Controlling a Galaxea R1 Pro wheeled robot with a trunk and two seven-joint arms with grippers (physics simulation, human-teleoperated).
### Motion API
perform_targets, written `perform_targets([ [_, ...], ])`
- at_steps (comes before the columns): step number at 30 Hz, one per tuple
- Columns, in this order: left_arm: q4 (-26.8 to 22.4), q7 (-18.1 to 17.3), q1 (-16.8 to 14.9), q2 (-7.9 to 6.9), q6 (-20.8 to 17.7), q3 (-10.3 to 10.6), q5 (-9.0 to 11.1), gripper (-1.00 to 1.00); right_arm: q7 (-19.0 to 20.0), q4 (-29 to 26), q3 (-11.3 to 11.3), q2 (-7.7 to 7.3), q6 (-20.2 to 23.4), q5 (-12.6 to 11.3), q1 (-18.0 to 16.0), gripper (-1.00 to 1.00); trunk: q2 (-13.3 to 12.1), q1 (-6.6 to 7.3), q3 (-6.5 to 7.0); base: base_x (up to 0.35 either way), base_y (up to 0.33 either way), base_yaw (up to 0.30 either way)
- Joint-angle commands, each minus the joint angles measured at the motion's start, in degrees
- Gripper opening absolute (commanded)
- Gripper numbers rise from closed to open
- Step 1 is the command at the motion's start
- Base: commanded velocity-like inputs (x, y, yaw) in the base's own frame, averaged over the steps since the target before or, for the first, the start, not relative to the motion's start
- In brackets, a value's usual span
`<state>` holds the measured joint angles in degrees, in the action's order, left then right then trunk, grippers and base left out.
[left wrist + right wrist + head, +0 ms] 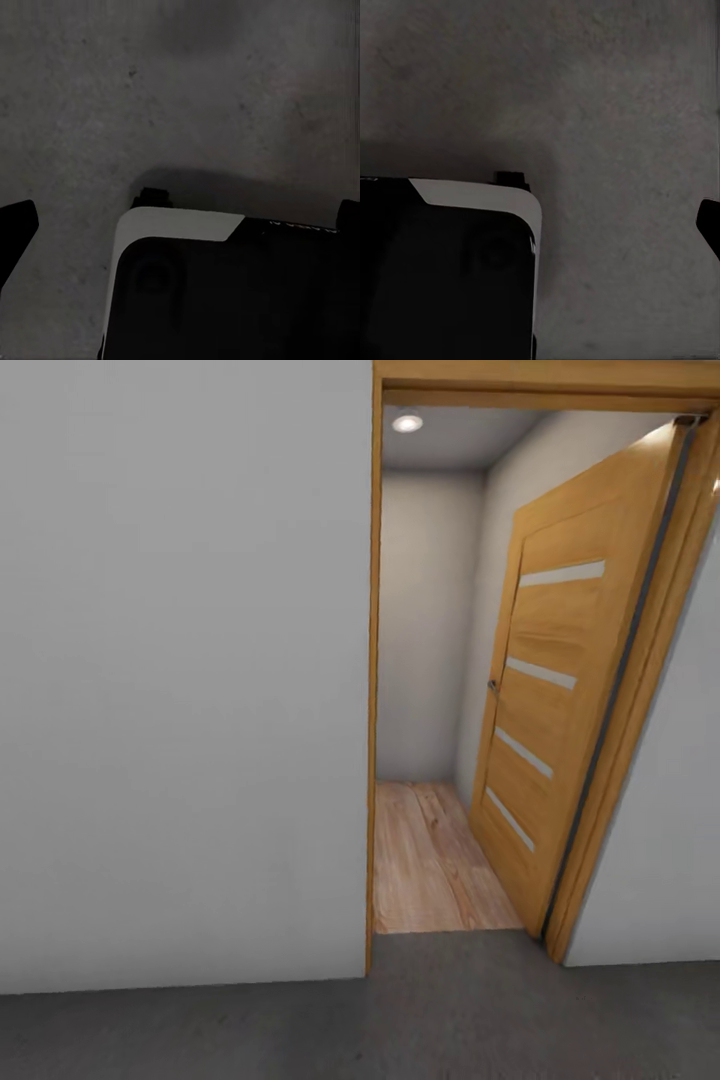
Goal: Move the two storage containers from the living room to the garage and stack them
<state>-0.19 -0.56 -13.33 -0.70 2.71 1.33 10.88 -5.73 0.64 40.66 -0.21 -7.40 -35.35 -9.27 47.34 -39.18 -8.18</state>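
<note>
You were facing a pale grey wall (pixel 180 690) with a wood-framed doorway (pixel 375 680) cut into it, and the head camera stood on the dark grey concrete floor (pixel 300 1030) of the garage side. Through the opening you had a narrow passage with light wood plank flooring (pixel 435 860), a lit ceiling spot (pixel 407 423), and a wooden door (pixel 560 690) with four pale glass strips swung open to the right. Neither orange-red container was anywhere you could see, so I cannot tell you where they were. Both wrist cameras looked down at mottled concrete, each over a corner of the robot's dark base with its white edge (pixel 180 223) (pixel 480 196). Of the left pincer (pixel 180 225) and the right pincer you saw dark fingertips (pixel 16 225) (pixel 709 221) at the frame edges, set wide apart and holding nothing.
</note>
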Motion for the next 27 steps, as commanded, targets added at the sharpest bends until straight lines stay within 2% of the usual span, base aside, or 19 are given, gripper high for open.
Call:
perform_targets([
  [1,0.0,-0.1,0.0,-0.01,0.2,0.2,0.5,1.00,-0.1,0.1,0.5,0.01,-0.2,-0.4,-0.1,1.00,0.1,-0.01,-0.06,0.000,0.000,-0.248],
  [18,0.1,-0.1,0.9,0.03,0.3,0.2,0.4,1.00,-0.1,1.2,0.5,0.25,-0.3,-0.4,0.2,1.00,0.1,-0.01,0.46,0.000,0.000,-0.252],
  [20,0.0,-0.1,1.2,1.20,0.4,0.2,0.4,1.00,0.0,1.2,0.5,0.27,-0.3,-0.4,0.3,1.00,0.1,-0.01,0.52,0.000,0.000,-0.253],
  [27,0.0,-0.1,1.6,1.97,0.6,0.2,0.1,1.00,-0.1,1.3,0.5,0.01,-1.5,-0.4,1.2,1.00,0.1,-0.01,0.73,0.000,0.000,-0.253],
])
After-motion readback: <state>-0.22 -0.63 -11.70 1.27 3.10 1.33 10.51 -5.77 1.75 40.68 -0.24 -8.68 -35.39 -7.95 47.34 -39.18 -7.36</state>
